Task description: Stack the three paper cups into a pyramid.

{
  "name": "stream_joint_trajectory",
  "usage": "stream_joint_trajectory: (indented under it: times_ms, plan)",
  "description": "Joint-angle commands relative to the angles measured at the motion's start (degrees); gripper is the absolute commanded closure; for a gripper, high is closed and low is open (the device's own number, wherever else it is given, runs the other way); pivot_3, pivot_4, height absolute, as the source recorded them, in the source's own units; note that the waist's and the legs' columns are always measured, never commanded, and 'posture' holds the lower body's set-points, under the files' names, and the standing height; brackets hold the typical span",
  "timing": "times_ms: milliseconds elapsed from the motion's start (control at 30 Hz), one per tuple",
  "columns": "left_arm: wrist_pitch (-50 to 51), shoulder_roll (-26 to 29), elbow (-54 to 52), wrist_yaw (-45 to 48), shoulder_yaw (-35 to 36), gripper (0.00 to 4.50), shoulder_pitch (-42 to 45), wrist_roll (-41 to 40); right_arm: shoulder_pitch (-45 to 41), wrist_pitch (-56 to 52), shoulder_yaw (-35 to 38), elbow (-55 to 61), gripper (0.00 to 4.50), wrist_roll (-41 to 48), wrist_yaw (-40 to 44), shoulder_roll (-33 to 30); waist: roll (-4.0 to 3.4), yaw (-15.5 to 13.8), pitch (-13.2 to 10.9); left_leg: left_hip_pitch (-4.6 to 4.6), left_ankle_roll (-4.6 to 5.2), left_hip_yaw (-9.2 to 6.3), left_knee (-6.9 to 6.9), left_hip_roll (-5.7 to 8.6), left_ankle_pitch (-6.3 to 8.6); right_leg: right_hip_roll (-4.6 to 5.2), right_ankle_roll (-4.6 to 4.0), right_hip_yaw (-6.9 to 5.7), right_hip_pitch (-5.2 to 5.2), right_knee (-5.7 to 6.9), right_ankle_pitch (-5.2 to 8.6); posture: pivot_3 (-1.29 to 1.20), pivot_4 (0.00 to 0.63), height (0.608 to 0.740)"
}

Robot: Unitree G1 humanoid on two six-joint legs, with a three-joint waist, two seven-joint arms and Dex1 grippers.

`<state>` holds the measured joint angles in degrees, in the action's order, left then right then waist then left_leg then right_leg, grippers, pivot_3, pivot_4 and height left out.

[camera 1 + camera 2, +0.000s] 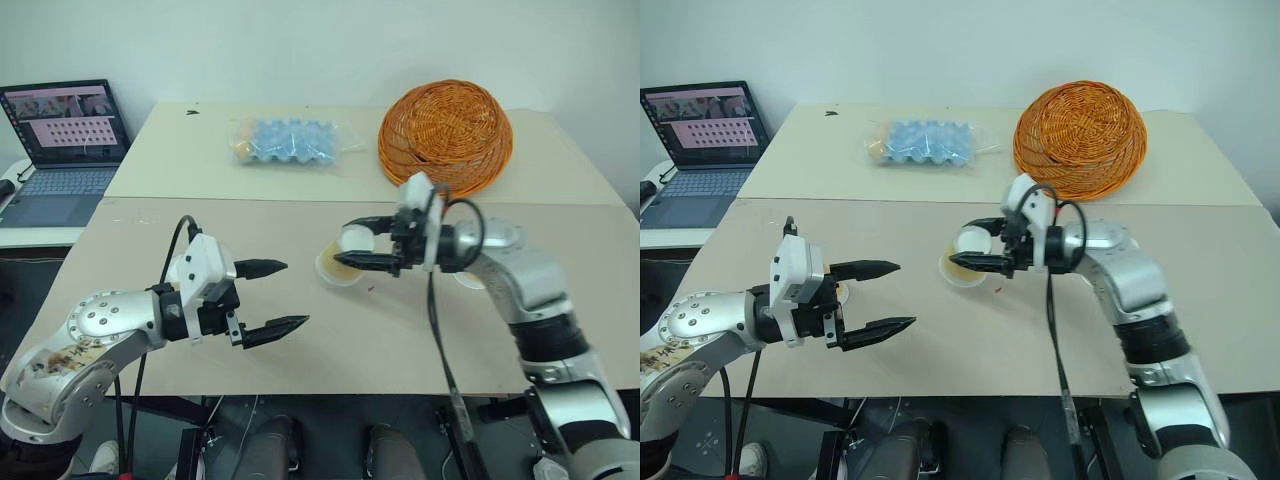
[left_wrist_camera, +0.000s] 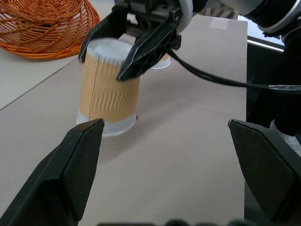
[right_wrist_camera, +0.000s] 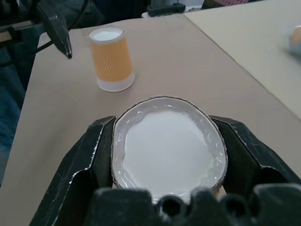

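The left gripper [image 1: 280, 297] hovers over the table [image 1: 420, 330] with fingers spread wide and empty. Just ahead, the right gripper [image 1: 352, 245] pinches an upside-down paper cup [image 2: 107, 87] (white base upward). A second cup [image 3: 112, 59] stands inverted beside the left gripper. Beyond lies the wicker basket [image 1: 445, 135].

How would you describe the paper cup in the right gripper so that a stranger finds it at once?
Find the orange wicker basket at the far right; in front of it, over the nearer tan table, the right gripper reaches leftward. The paper cup sits upside down between its two black fingers. A second cup by the left gripper looks the same but stands free.
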<state>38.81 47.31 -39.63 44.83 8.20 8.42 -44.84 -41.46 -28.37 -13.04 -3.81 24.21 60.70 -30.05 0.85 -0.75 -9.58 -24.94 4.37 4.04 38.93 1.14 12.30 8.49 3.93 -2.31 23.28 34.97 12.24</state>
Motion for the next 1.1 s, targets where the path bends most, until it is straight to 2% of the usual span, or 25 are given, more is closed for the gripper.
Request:
stream_joint_trajectory:
  times_ms: [33,200,433,500,533,600,800,1100]
  plan:
    - [-0.6,0.6,-2.3,-0.5,2.0,0.00,-0.5,-0.5,-3.8,5.2,-0.4,-7.4,1.76,-2.9,2.9,2.2,0.01,0.2,0.0,-0.04,-0.02,0.02,-0.01,0.01,-0.01,0.00,0.01,0.01,-0.01,0.01,0.00,0.00,0.150,0.726]
    - [-0.1,0.7,-3.0,-1.4,2.8,0.00,-0.9,-0.9,-6.5,9.5,-0.9,-16.2,1.76,-6.1,5.7,4.0,0.00,0.5,0.0,-0.05,-0.18,0.04,-0.08,-0.04,-0.10,-0.07,0.01,-0.01,-0.02,0.08,0.00,0.00,0.150,0.726]
    - [0.6,0.8,-4.0,-2.6,3.6,0.00,-1.4,-1.8,-6.9,11.8,-0.5,-18.6,1.76,-8.4,7.5,5.0,0.00,0.8,0.0,-0.03,-0.22,0.02,-0.10,-0.04,-0.13,-0.07,0.02,-0.02,-0.01,0.12,0.00,0.00,0.150,0.726]
    - [0.7,0.7,-4.1,-2.8,3.4,0.00,-1.4,-1.6,-6.9,12.0,-0.1,-18.4,0.79,-8.5,7.2,5.2,0.00,0.9,0.0,-0.03,-0.24,0.02,-0.09,-0.04,-0.14,-0.07,0.02,-0.02,-0.01,0.14,-0.01,0.00,0.150,0.726]
    - [0.8,0.6,-4.2,-2.9,3.2,0.00,-1.3,-1.6,-6.8,11.9,0.1,-18.2,0.64,-8.5,7.2,5.3,0.00,0.9,0.0,-0.03,-0.26,0.02,-0.09,-0.04,-0.14,-0.07,0.02,-0.02,-0.01,0.15,-0.01,0.00,0.150,0.726]
    - [0.8,0.5,-4.2,-3.0,2.8,0.00,-1.0,-1.5,-6.8,12.0,0.3,-17.9,0.06,-8.8,6.9,5.3,0.00,1.0,0.0,-0.03,-0.27,0.02,-0.10,-0.04,-0.15,-0.07,0.02,-0.02,-0.01,0.16,-0.01,0.00,0.150,0.726]
    - [0.5,0.3,-3.5,-2.7,2.1,0.00,-0.3,-1.3,-6.5,11.5,0.9,-15.9,0.06,-9.4,6.1,4.4,0.00,1.1,0.0,-0.03,-0.28,0.02,-0.13,-0.05,-0.16,-0.08,0.02,-0.02,-0.01,0.15,-0.01,0.00,0.150,0.726]
    - [0.0,-0.1,-2.0,-1.7,1.1,0.00,1.2,-0.6,1.0,6.0,4.1,-3.3,0.06,-7.4,7.4,-3.8,0.00,0.8,0.0,-0.04,-0.29,0.01,-0.13,-0.04,-0.15,-0.07,0.02,-0.03,-0.02,0.13,0.00,0.00,0.150,0.726]
